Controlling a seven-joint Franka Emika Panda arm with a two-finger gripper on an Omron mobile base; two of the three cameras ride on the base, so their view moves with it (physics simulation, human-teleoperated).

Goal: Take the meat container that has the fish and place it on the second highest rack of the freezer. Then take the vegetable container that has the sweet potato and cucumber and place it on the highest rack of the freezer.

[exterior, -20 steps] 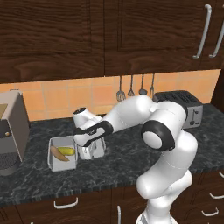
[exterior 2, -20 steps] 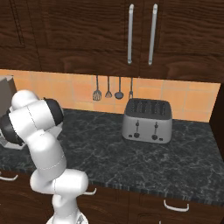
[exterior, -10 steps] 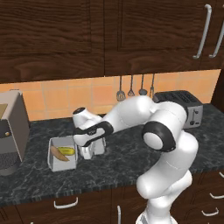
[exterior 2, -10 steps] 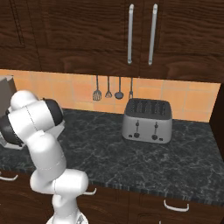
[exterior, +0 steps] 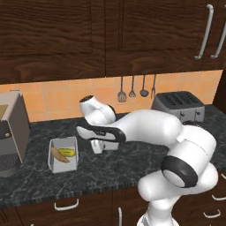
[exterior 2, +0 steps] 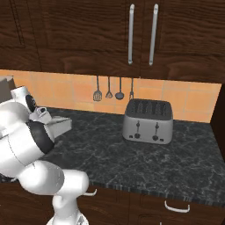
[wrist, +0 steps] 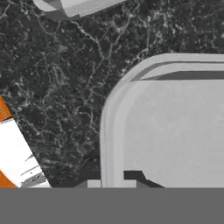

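Note:
My gripper (wrist: 114, 181) is shut on the rim of a pale grey meat container (wrist: 175, 131), one fingertip on each side of its wall. The part of its floor that shows is bare, and the fish is hidden. From the left base view, the gripper (exterior: 99, 145) reaches down over the dark counter under the outstretched arm. Just left of it stands the white vegetable container (exterior: 52, 159) with the orange-brown sweet potato (exterior: 58, 154) and the yellow-green cucumber (exterior: 67, 152) inside. The freezer and its racks are out of view.
A silver toaster (exterior: 178, 106) (exterior 2: 147, 121) stands at the back right of the black counter (exterior 2: 132, 158). A grey appliance (exterior: 11, 132) stands at the far left. Utensils (exterior 2: 112, 88) hang on the orange backsplash. An orange-and-white object (wrist: 13, 157) lies beside the held container.
The jaws have closed on the container's rim. The arm has lifted and moved to the right with the container, and nothing else has moved.

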